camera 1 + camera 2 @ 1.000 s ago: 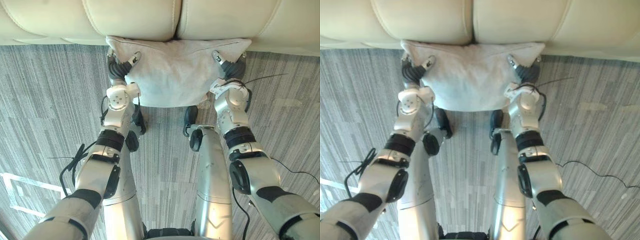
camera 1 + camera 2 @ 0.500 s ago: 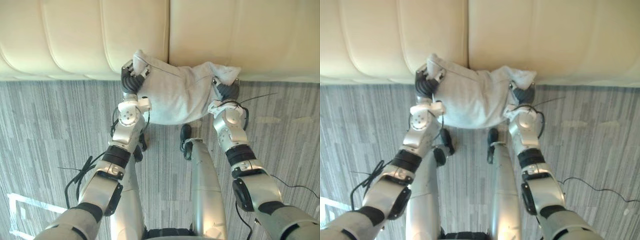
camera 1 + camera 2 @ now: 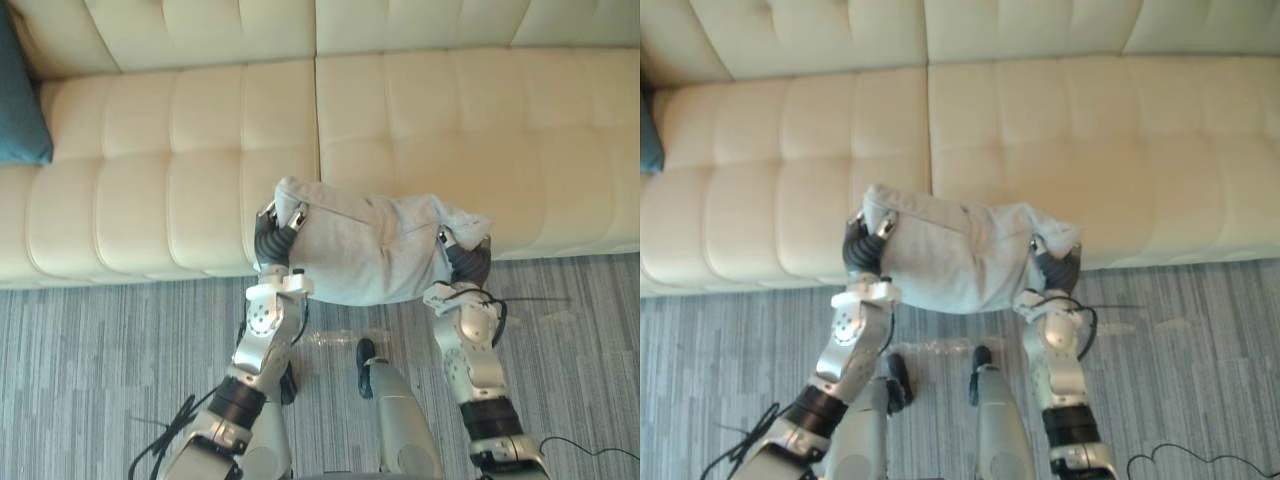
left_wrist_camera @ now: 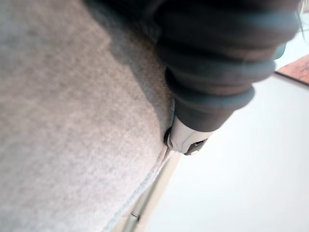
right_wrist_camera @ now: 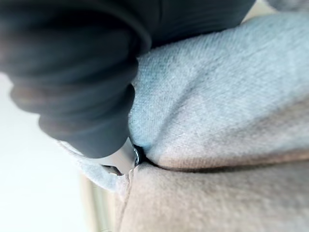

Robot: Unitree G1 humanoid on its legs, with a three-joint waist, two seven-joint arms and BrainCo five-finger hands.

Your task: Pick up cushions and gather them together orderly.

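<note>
— While the teal cushion [image 3: 20,100] is lying at the sofa's [image 3: 150,150] left end, where is the grey cushion [image 3: 365,255] being held?
— Over the seat's front edge, being clasped at opposite ends by the left hand [image 3: 271,240] and right hand [image 3: 465,262], likely so sagging is being avoided.

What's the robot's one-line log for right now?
left hand: gripping grey cushion | right hand: gripping its other end | cushion: lifted before cream sofa | teal cushion: sofa's left end
</note>
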